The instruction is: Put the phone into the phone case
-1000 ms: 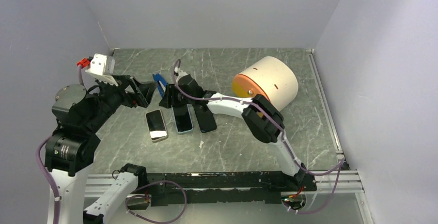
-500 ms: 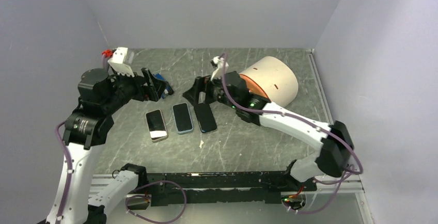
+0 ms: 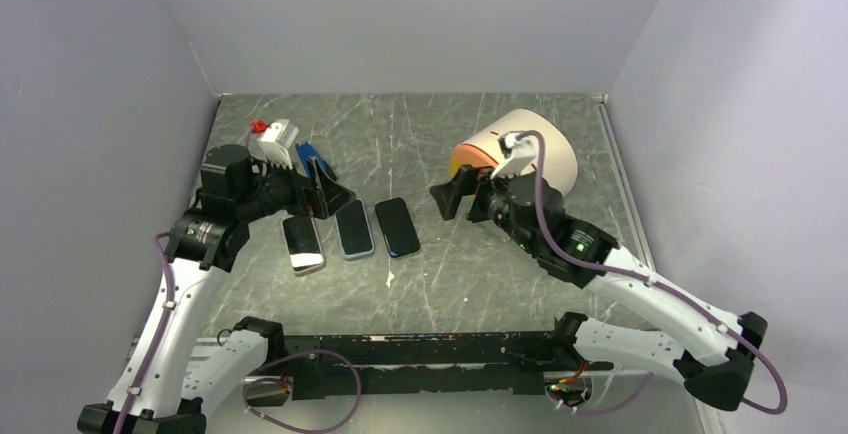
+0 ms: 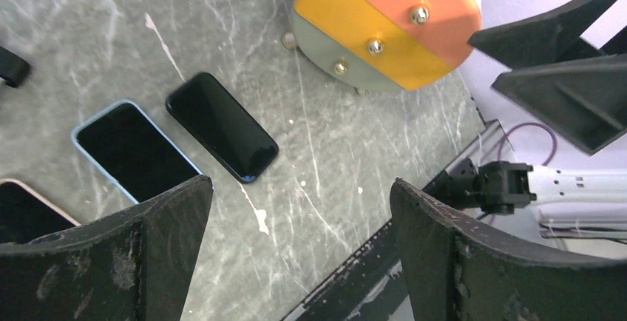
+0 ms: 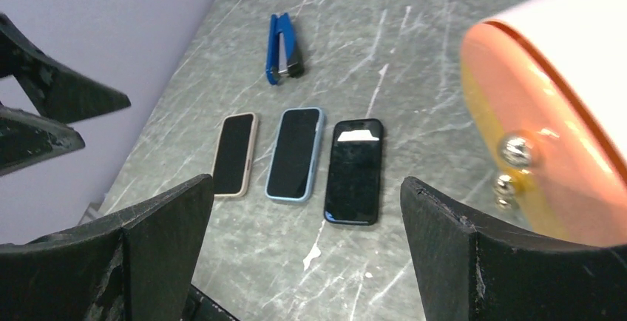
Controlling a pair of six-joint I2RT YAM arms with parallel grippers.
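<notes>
Three phones lie side by side on the grey table: a beige-edged one [image 3: 302,242], a middle phone in a light blue phone case [image 3: 353,228] [image 5: 294,153] [image 4: 133,151], and a bare black phone [image 3: 397,226] [image 5: 355,171] [image 4: 222,126]. My left gripper [image 3: 330,192] [image 4: 299,184] hovers open just behind the left two phones and holds nothing. Right of the row, clear of the phones, my right gripper [image 3: 452,197] [image 5: 307,183] also hangs open and empty.
A cream drum with an orange and yellow face [image 3: 520,159] [image 4: 384,21] lies on its side behind the right gripper. A blue stapler [image 3: 308,161] [image 5: 283,58] sits behind the phones near the left gripper. Walls close the table on three sides.
The right gripper has risen away from the blue-cased phone, opened wide and pulled back to the right. The left arm has come down, its gripper still open. The phones have stayed put.
</notes>
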